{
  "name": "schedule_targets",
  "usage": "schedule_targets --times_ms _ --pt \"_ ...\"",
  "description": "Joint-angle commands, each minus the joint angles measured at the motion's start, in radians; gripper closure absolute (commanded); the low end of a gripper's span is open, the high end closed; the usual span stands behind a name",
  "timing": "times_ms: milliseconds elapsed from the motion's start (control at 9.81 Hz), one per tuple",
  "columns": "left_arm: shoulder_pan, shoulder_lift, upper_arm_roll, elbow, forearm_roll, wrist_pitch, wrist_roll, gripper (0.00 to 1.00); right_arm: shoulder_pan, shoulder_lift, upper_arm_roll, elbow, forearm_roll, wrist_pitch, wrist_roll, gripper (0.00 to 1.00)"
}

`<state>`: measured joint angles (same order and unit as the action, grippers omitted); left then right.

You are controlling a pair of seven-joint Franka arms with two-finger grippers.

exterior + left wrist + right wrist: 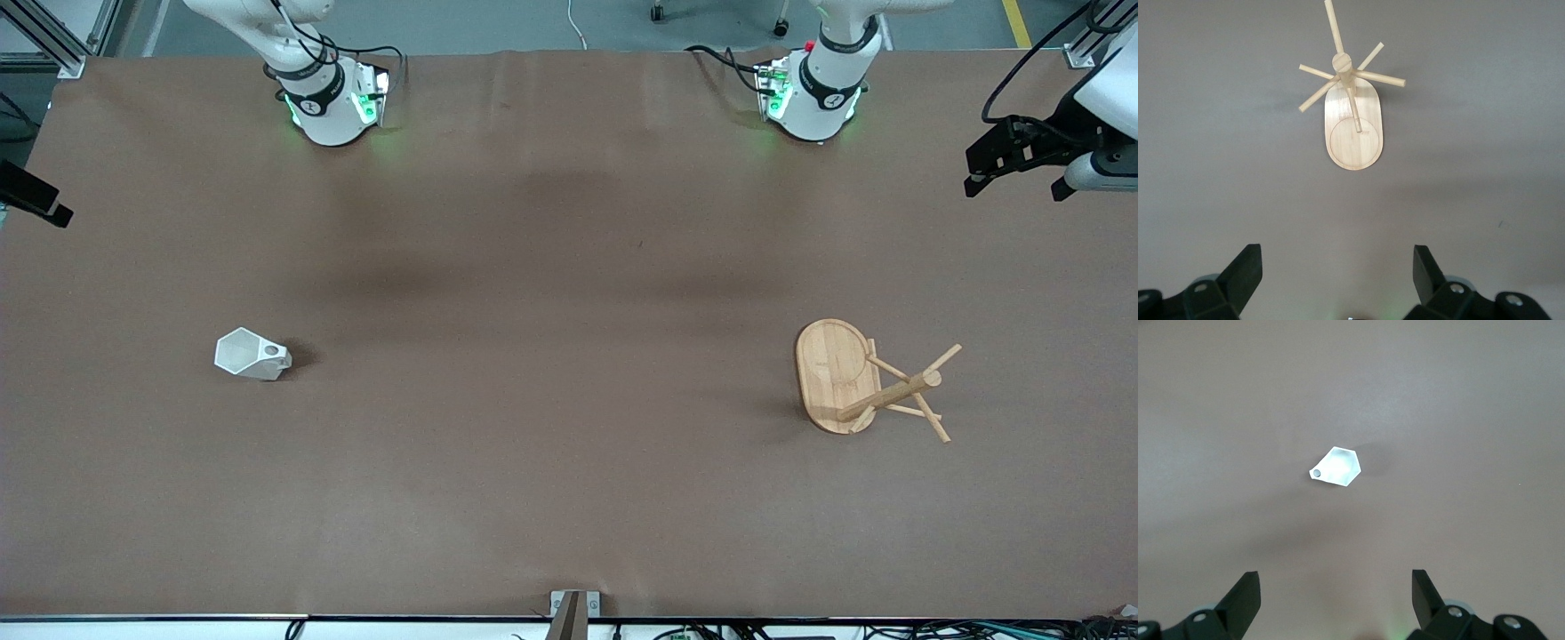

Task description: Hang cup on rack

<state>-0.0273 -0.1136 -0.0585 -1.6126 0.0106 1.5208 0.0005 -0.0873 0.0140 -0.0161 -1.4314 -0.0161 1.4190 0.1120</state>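
upright cup (252, 354), pierced tab toward the rack (867, 380)

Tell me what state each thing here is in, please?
cup: standing on the table, nothing holding it, not hung.
rack: upright, pegs bare.
left gripper: open, high over the table, holding nothing.
right gripper: open, high over the table, holding nothing.

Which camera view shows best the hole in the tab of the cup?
The front view: the cup shows its pierced tab clearly there. The right wrist view shows the cup overexposed, with the hole only a small dot. The left wrist view shows no cup.
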Motion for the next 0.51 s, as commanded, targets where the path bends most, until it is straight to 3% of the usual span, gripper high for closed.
schedule_targets --times_ms 0,204,408 --pt "0.000 0.018 -0.003 -0.015 0.012 -0.014 0.006 0.00 -0.009 0.020 0.004 -0.099 0.001 0.087 -0.018 0.00" --pt "0.001 0.023 -0.003 -0.015 0.012 -0.013 0.006 0.00 -0.020 0.033 -0.001 -0.271 0.001 0.272 -0.117 0.00" --pt "0.001 0.037 -0.003 -0.010 0.012 -0.010 0.006 0.00 -0.034 0.090 -0.005 -0.372 -0.001 0.436 -0.222 0.00"
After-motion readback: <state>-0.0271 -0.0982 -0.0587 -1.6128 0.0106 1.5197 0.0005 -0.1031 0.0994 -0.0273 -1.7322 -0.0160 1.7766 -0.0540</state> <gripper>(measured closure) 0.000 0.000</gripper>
